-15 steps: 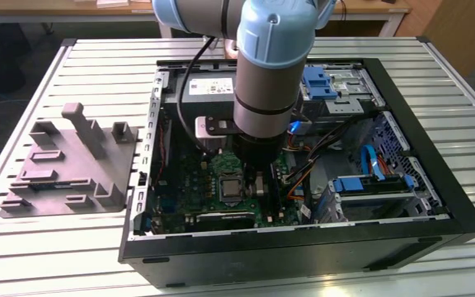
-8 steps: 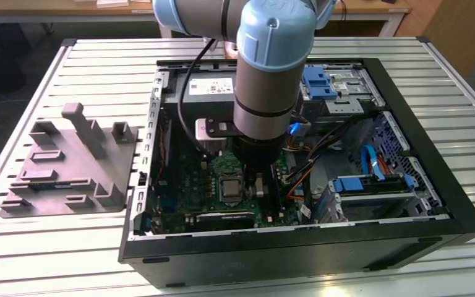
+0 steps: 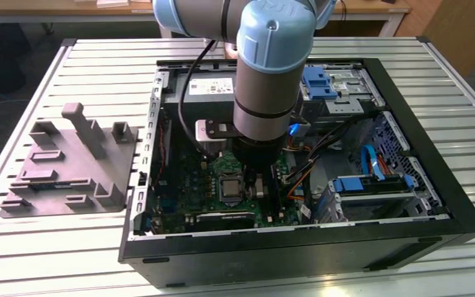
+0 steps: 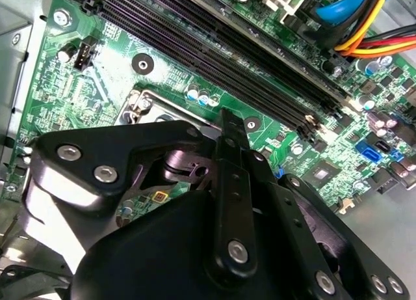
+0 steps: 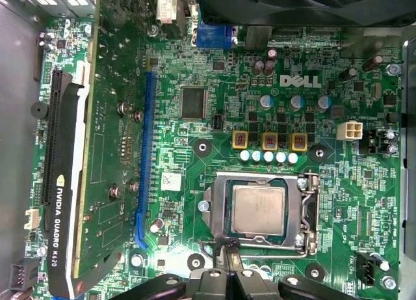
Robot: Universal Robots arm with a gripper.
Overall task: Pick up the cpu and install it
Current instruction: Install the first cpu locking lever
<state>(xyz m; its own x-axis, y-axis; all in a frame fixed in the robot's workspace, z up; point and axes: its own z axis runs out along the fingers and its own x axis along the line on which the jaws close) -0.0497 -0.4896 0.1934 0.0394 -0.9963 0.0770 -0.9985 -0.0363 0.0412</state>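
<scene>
The cpu (image 5: 259,209), a small pale silver square, lies flat inside the dark socket with its metal frame (image 5: 305,212) on the green motherboard. In the first wrist view my gripper (image 5: 225,251) hangs over the socket's edge, right beside the cpu, with its black fingers (image 5: 214,280) drawn together and nothing between them. The second wrist view shows the gripper (image 4: 224,118) as a bulky black shape, its closed fingers reaching to a corner of the socket (image 4: 146,101). In the exterior view the arm (image 3: 262,93) reaches straight down into the open computer case, just above the socket (image 3: 227,185).
A graphics card (image 5: 65,183) stands along one side of the board, and black memory slots (image 4: 214,46) run along another. Coloured cables (image 4: 364,33) and blue drive brackets (image 3: 370,184) crowd the case. The grey-purple fixture (image 3: 68,167) sits on the slatted table at the exterior view's left.
</scene>
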